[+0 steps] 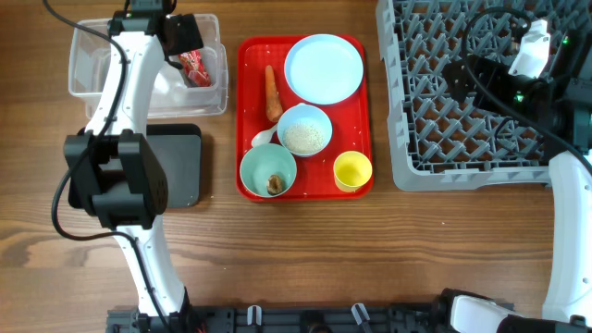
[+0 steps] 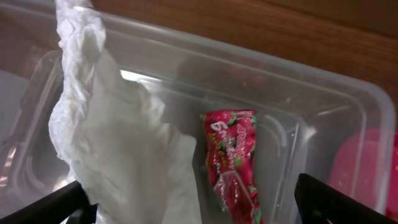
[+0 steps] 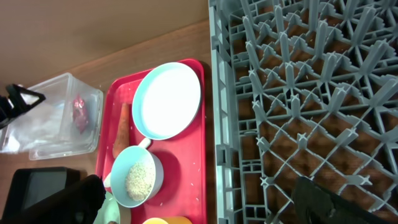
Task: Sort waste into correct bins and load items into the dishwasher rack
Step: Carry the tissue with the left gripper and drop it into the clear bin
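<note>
My left gripper (image 1: 181, 37) is open above the clear tub (image 1: 88, 55); in the left wrist view (image 2: 196, 210) its fingers are wide apart. In the tub (image 2: 323, 118) lie a crumpled white napkin (image 2: 118, 143) and the red wrapper (image 2: 233, 162), which also shows from overhead (image 1: 194, 67). The flat red tray (image 1: 365, 111) holds the pale blue plate (image 1: 324, 67), the carrot (image 1: 272, 92), a bowl of rice (image 1: 304, 129), the mint bowl (image 1: 257, 165) with a brown lump (image 1: 276, 184), the yellow cup (image 1: 352, 170) and the white spoon (image 1: 263, 139). My right gripper (image 1: 458, 74) is open and empty over the grey rack (image 1: 462, 139).
The black tray (image 1: 180, 166) lies below the tub, partly under my left arm. In the right wrist view my gripper (image 3: 208, 199) hangs over the rack, with the plate (image 3: 168, 99) and rice bowl (image 3: 137, 177) beside it.
</note>
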`<state>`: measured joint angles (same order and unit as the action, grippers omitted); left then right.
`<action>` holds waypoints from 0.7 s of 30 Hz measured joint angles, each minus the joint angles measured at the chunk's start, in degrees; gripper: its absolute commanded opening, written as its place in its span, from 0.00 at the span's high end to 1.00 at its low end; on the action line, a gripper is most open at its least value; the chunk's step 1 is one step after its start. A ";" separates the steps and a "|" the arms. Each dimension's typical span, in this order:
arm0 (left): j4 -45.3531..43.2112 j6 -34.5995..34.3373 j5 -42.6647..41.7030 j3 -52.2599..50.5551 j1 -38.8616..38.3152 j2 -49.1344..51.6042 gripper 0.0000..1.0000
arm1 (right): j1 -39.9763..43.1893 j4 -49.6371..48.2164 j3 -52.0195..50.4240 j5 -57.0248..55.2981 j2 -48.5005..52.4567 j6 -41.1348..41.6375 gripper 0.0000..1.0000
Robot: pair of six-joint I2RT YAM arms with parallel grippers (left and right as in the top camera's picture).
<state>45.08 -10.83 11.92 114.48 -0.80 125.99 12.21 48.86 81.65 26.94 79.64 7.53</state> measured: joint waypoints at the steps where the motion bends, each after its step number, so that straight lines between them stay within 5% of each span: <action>1: -0.52 0.00 -0.02 0.00 -0.37 -0.22 0.00 | 0.00 0.00 0.00 0.00 0.00 0.00 0.00; 9: -1.20 0.22 -0.04 0.00 -3.76 -6.58 0.05 | 0.00 0.00 0.00 0.00 0.00 0.00 0.00; 13: 1.73 1.44 -0.46 0.00 -5.09 -8.79 0.85 | 0.00 0.00 0.00 0.00 0.00 0.00 0.00; 15: 2.97 -0.57 -0.72 0.00 -4.59 -8.46 0.90 | 0.00 0.02 0.00 0.00 0.00 0.00 0.00; 16: 3.80 -1.73 -0.74 0.00 -4.04 -8.22 0.88 | 0.00 0.00 0.00 0.00 0.00 0.00 0.00; 17: 4.52 -3.65 -0.79 0.00 -3.37 -7.93 0.51 | 0.00 0.04 0.00 0.00 0.00 -0.02 0.00; 18: 5.53 -5.86 -0.83 0.00 -2.29 -7.34 0.00 | 0.00 0.17 0.00 -0.02 0.00 0.00 0.00; 21: 5.42 -8.41 -0.85 0.00 -1.07 -6.38 0.04 | 0.00 0.44 0.00 0.00 0.00 0.00 0.00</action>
<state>50.50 -19.25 11.07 114.48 -1.87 119.61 12.21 49.30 81.65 26.94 79.64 7.53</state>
